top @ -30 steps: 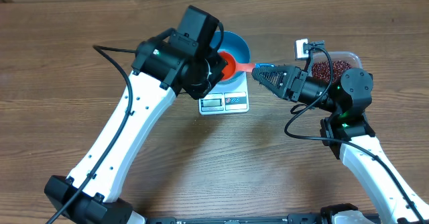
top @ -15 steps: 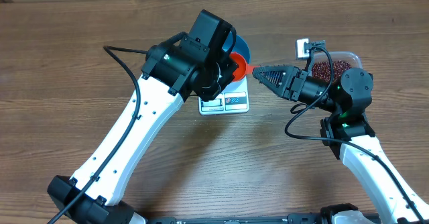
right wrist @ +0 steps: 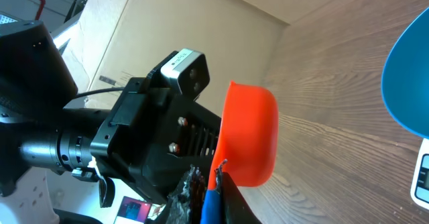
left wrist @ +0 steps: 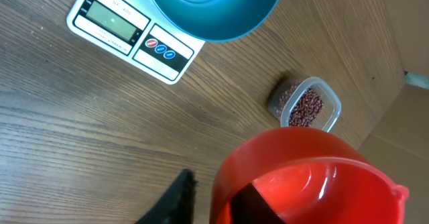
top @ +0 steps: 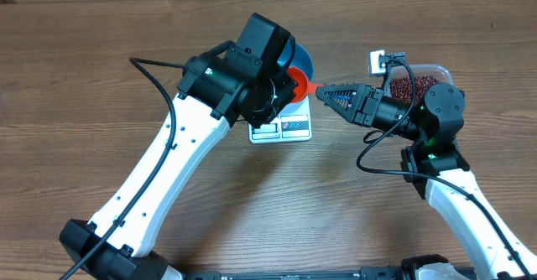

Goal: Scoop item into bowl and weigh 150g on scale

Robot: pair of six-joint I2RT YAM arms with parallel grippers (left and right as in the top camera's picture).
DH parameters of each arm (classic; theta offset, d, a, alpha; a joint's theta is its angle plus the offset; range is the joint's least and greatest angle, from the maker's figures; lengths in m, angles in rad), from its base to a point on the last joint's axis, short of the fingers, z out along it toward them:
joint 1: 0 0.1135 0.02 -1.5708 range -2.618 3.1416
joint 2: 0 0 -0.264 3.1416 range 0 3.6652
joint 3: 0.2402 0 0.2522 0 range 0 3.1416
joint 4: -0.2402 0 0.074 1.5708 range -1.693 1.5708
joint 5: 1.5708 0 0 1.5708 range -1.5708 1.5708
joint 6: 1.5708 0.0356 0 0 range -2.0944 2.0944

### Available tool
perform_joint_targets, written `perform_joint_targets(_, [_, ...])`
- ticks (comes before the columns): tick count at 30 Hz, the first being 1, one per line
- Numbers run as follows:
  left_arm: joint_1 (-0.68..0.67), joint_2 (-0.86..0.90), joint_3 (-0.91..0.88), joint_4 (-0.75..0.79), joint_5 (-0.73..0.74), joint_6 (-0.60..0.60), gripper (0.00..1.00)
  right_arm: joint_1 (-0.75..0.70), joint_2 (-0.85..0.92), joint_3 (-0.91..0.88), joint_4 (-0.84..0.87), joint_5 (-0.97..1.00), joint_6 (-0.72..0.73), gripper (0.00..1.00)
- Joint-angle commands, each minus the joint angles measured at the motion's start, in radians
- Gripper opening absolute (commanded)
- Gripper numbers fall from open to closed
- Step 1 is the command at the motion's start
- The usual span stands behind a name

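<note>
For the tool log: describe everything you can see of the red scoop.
The scoop is a glossy orange-red plastic cup with a small lip and a blue handle. It looks empty. It is held off the table, tilted, beside the blue bowl. The right gripper is shut on the handle; the left gripper is at the cup's wall, its grip unclear.

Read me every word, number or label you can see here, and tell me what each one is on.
On the scale, above the display: a line of small print, too blurred to read.
On the display itself: no digits I can make out.
On the two round buttons: marks too small to read.
On the cardboard box: faint print, too blurred to read.
</note>
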Motion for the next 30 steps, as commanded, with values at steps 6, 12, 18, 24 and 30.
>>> perform_joint_targets(6, [-0.001,-0.004,0.012,-0.032,-0.017,-0.007,0.55,0.005,-0.001,0.020,-0.113,0.009,-0.159,0.06])
perform_joint_targets(12, [0.000,-0.004,0.012,-0.032,-0.034,0.070,0.76,0.005,-0.001,0.020,-0.355,0.066,-0.322,0.06])
perform_joint_targets(18, [-0.001,-0.004,0.012,-0.039,-0.044,0.222,0.83,0.004,-0.001,0.021,-0.580,0.184,-0.421,0.04])
perform_joint_targets(24, [-0.001,-0.004,0.012,-0.039,-0.114,0.377,1.00,0.004,-0.008,0.031,-0.759,0.291,-0.462,0.04])
perform_joint_targets(30, [-0.001,-0.004,0.012,-0.040,-0.141,0.595,1.00,0.004,-0.039,0.153,-1.062,0.507,-0.583,0.04])
